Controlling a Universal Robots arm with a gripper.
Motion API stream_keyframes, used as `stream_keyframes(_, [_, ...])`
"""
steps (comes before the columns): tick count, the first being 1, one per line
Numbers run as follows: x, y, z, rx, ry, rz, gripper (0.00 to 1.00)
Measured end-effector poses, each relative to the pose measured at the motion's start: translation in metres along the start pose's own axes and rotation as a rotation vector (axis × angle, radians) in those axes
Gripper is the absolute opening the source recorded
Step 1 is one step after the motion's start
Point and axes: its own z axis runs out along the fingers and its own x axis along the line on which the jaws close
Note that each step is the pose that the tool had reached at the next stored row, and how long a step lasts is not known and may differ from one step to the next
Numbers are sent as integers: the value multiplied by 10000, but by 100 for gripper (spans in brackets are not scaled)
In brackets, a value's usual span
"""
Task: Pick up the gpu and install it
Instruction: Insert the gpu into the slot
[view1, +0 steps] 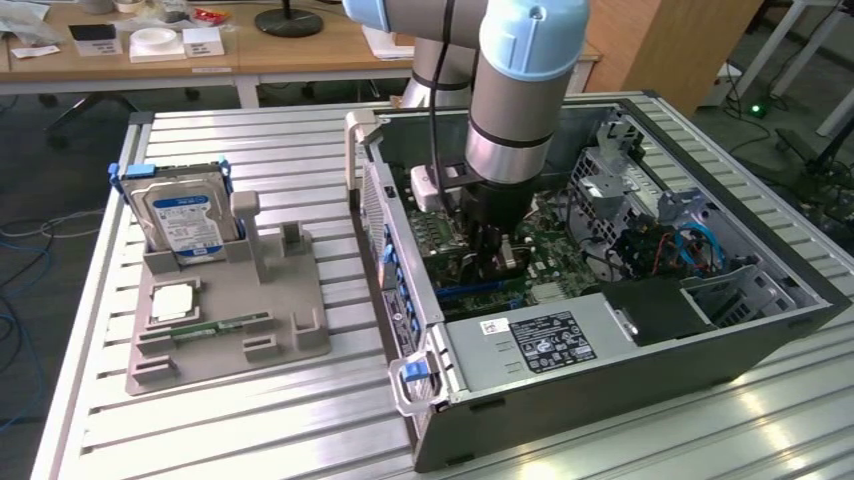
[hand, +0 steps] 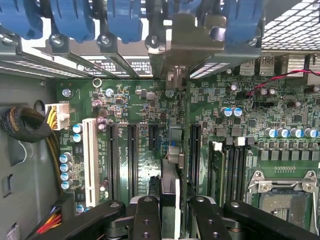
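Wrist view: holds the gpu (hand: 171, 170) edge-on between the black fingers (hand: 145, 217) of the gripper (hand: 170, 212), clenched on the card from both sides. Stands upright over the green motherboard (hand: 135, 95), in line with the black expansion slots (hand: 131, 155), bracket end against the rear wall beneath the blue slot clips (hand: 75, 20); possibly already touching a slot, hard to tell. Exterior view: reaches down into the open computer case (view1: 641, 350) on the slatted metal table (view1: 267, 420). Well apart, at the exterior view's left, a hard drive (view1: 187, 220) upright in a grey holder (view1: 214, 365), a memory stick (view1: 220, 325) lying flat on it.
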Motion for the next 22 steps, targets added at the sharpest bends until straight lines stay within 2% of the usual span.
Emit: stream_keyframes(22, [1, 2, 51, -3, 1, -1, 27])
